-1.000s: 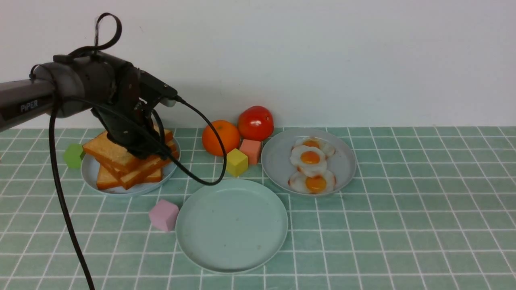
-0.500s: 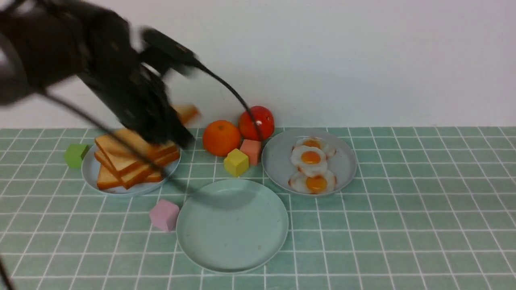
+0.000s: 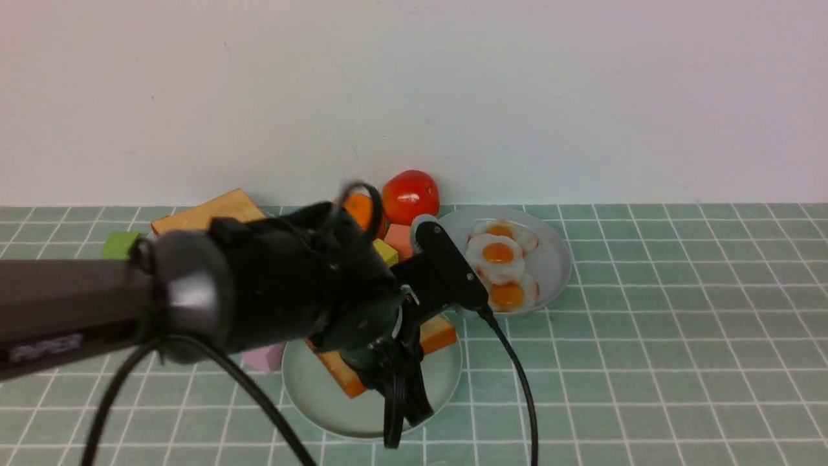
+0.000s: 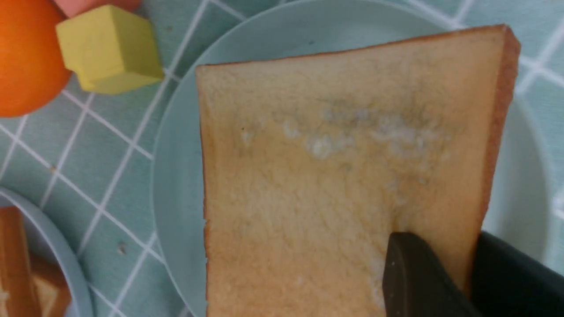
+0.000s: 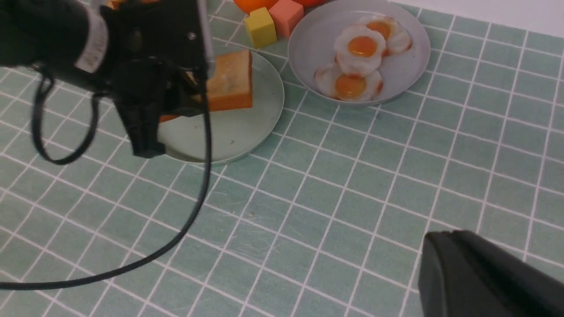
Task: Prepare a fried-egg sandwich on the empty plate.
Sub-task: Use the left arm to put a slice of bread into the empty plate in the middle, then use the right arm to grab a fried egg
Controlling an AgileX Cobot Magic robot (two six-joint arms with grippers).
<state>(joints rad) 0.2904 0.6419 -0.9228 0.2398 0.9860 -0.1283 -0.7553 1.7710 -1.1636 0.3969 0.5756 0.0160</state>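
The table [image 3: 647,362] is covered in green tiles with white grout. On it sit a mint-green plate [image 3: 317,398], an egg plate [image 3: 556,262] behind and to its right, and a toast plate [image 4: 66,259]. An orange [image 4: 22,61], tomato [image 3: 411,196], yellow cube [image 4: 110,48] and salmon cube [image 5: 286,17] cluster near the wall, a pink cube [image 3: 265,356] is just beside the mint-green plate, and a green cube [image 3: 119,244] stands farther left.

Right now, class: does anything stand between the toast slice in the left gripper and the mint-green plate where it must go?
Nothing visible does. The left gripper holds the toast slice right above the mint-green plate, whose visible surface is bare. The yellow cube sits outside its rim.
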